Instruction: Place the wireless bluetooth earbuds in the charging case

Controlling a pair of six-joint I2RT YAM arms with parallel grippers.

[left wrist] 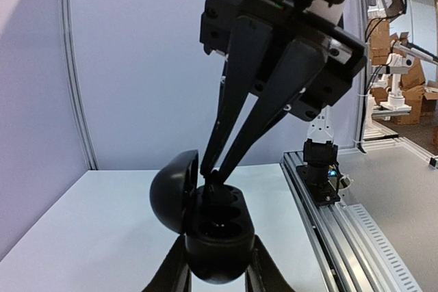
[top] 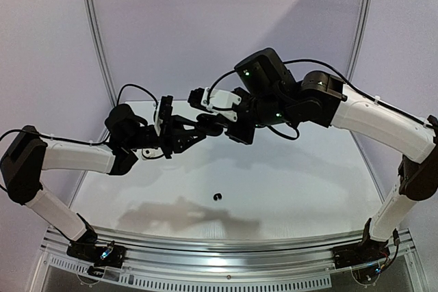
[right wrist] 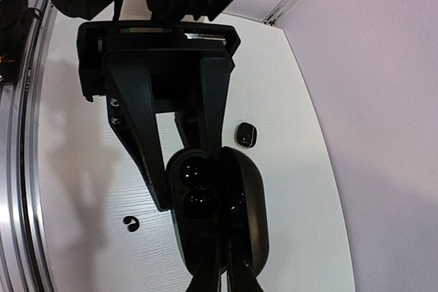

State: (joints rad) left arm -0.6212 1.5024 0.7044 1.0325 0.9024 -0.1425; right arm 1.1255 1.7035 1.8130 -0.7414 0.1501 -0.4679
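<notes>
A black oval charging case (left wrist: 217, 241) hangs above the table, its lid (left wrist: 172, 193) swung open to the left. My left gripper (left wrist: 217, 254) is shut on the case's body from both sides. My right gripper (left wrist: 211, 171) reaches down into the case's far socket with its fingertips pressed together; I cannot tell whether an earbud sits between them. In the right wrist view the open case (right wrist: 195, 189) shows two glossy dark sockets, and my right gripper (right wrist: 224, 241) is shut at its near end. One black hook-shaped earbud (top: 218, 197) (right wrist: 130, 222) lies on the table.
A small black squarish object (right wrist: 245, 134) lies on the white table (top: 294, 189) beyond the case. An aluminium rail (top: 226, 264) runs along the near edge by the arm bases. Flat white walls close the back and sides.
</notes>
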